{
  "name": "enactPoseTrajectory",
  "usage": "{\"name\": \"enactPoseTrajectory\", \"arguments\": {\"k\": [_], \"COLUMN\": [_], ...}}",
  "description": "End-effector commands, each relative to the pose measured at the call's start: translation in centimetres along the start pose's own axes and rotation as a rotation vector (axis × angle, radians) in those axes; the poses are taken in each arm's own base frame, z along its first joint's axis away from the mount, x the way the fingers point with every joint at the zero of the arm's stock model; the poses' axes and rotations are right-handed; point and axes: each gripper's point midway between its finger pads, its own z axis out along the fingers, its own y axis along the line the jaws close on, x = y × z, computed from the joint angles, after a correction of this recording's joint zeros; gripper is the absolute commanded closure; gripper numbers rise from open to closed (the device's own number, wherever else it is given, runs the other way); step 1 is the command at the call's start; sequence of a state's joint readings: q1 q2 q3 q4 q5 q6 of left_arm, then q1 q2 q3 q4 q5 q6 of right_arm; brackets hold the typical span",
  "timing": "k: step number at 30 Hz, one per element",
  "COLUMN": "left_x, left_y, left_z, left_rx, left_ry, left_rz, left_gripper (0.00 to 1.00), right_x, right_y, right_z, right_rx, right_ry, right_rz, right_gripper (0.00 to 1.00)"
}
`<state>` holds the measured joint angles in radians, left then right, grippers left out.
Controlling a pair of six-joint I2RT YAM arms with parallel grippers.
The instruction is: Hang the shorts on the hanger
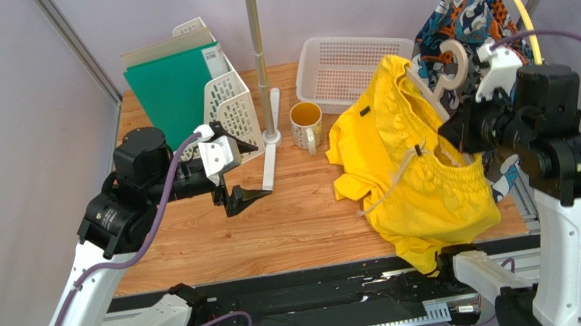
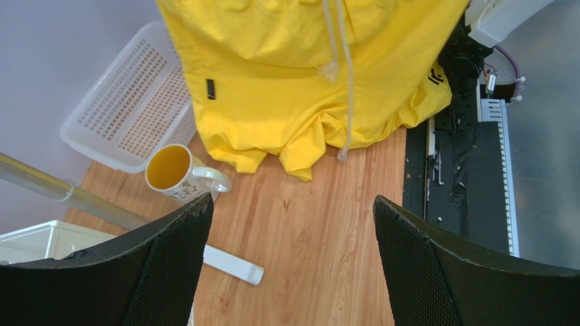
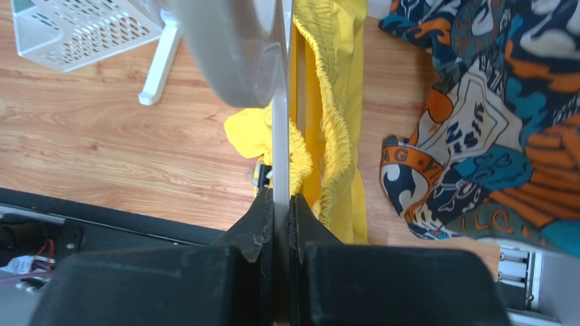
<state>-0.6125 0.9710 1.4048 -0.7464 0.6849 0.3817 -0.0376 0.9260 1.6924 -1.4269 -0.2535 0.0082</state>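
The bright yellow shorts hang draped over the pale beige hanger at the right of the table, their legs hanging above the wood. My right gripper is shut on the hanger's thin flat part, with the elastic waistband right beside its fingers. My left gripper stands wide open over bare wood left of centre, apart from the shorts, and nothing is between its fingers. The white drawstring dangles down the front of the shorts.
A yellow-lined mug stands by the foot of the white rail stand. Behind are a white mesh basket and a file rack with green folders. A patterned garment hangs on a thin yellow hanger at the rail's right end.
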Motion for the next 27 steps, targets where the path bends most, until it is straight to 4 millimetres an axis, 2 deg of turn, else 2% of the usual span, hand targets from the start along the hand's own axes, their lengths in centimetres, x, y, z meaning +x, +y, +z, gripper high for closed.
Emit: {"name": "enactPoseTrajectory", "arguments": {"k": [1, 5, 10, 14, 17, 21, 27], "left_x": [-0.1, 0.0, -0.5, -0.3, 0.4, 1.3, 2.0], "left_y": [-1.0, -1.6, -2.3, -2.8, -2.9, -3.1, -3.2], "left_z": [-0.3, -0.5, -0.6, -0.7, -0.6, -0.5, -0.4], "left_rx": [0.026, 0.040, 0.067, 0.081, 0.078, 0.085, 0.085], "left_ry": [-0.036, -0.048, -0.068, -0.074, -0.066, -0.050, -0.027], "left_rz": [-0.005, -0.013, -0.034, -0.043, -0.047, -0.059, -0.064], "left_gripper": [0.09, 0.09, 0.09, 0.09, 0.09, 0.09, 0.09], "right_x": [-9.3, -13.0, -15.7, -19.1, -20.7, -22.0, -21.2], "right_y": [2.0, 0.9, -0.4, -1.4, -2.3, -3.9, -5.7], "right_z": [-1.8, -1.4, 0.6, -0.1, -0.2, 0.5, 3.4], "right_rx": [-0.071, -0.019, -0.028, -0.029, -0.027, -0.015, -0.004], "right_ry": [-0.264, -0.319, -0.339, -0.421, -0.450, -0.466, -0.391], "right_rz": [-0.026, -0.002, 0.103, 0.106, 0.115, 0.131, 0.176], "right_gripper": [1.00, 1.00, 1.00, 1.00, 1.00, 1.00, 1.00]}}
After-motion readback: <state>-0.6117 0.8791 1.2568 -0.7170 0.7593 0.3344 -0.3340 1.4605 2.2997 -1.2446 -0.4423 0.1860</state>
